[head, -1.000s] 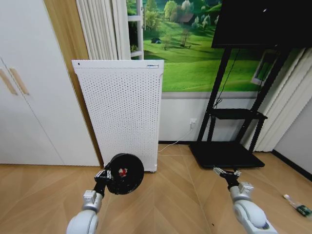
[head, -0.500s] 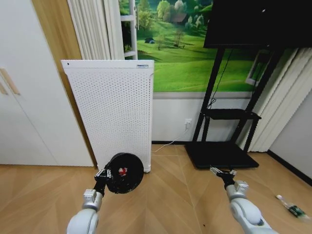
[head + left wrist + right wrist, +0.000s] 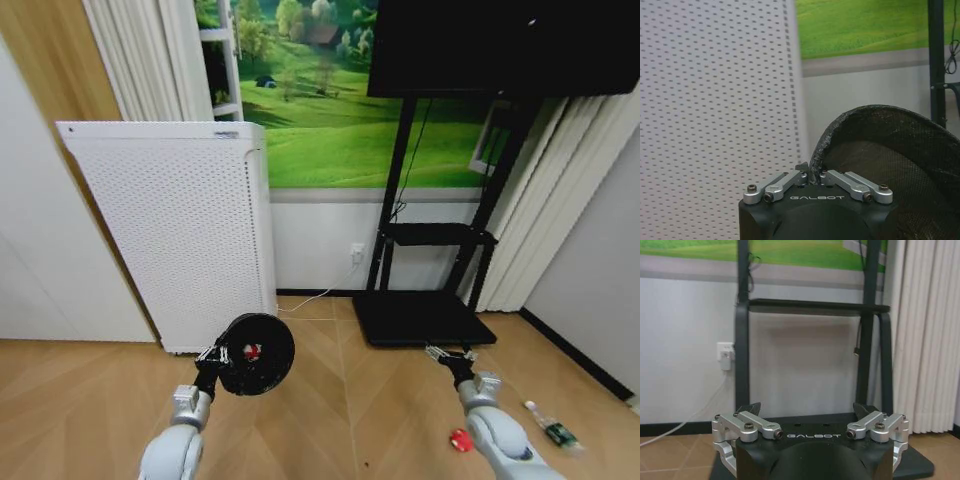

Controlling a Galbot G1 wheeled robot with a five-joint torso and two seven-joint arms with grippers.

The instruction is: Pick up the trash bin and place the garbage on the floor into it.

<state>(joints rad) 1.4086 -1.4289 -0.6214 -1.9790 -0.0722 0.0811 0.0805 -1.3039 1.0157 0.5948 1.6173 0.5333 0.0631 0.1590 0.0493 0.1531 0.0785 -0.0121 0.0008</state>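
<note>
The trash bin (image 3: 890,165) runs off the left wrist view's edge, so its far rim and base stay unseen. In the head view, a red-and-white scrap (image 3: 252,351) inside it is too small to identify. The red scrap (image 3: 460,439) on the floor is partly hidden behind the right arm. The clear bottle (image 3: 552,428) has an unreadable label.

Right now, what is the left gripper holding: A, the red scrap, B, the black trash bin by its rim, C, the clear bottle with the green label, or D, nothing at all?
B: the left gripper is shut on the rim of the trash bin, lifted off the floor.
</note>
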